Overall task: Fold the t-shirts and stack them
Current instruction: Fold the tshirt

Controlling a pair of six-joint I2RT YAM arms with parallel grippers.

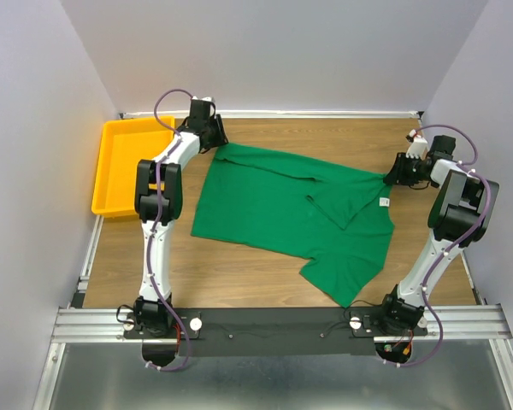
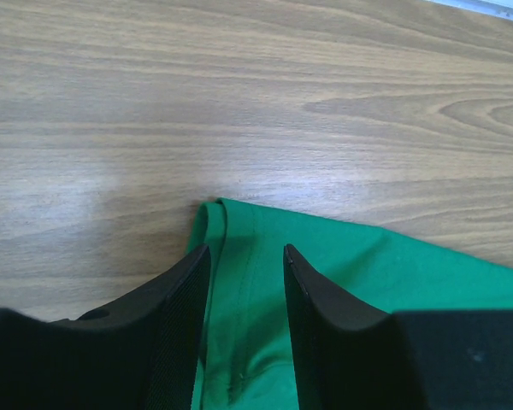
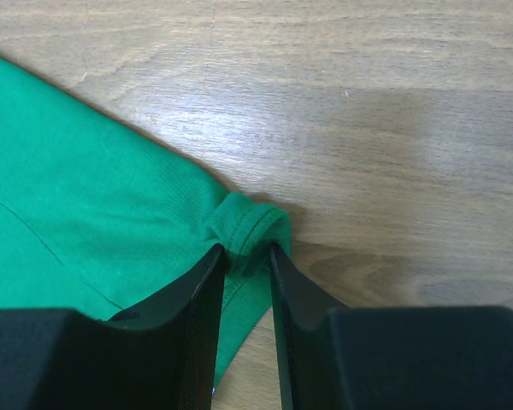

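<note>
The green t-shirt (image 1: pixel 282 209) lies spread on the wooden table, partly folded over near its middle, with a small white tag (image 1: pixel 383 202) at its right. My left gripper (image 1: pixel 217 142) sits at the shirt's far left corner. In the left wrist view its jaws (image 2: pixel 246 249) stand open astride that corner, and the t-shirt (image 2: pixel 342 265) lies flat between them. My right gripper (image 1: pixel 392 176) is at the shirt's right corner. There its jaws (image 3: pixel 245 249) stand a little apart around a bunched, rolled hem (image 3: pixel 250 224), the cloth filling the gap at the tips.
A yellow tray (image 1: pixel 103 175) stands at the far left beside the left arm. White walls close the table at the back and sides. Bare wood shows around the shirt (image 1: pixel 239 273), and a metal rail (image 1: pixel 274 329) runs along the near edge.
</note>
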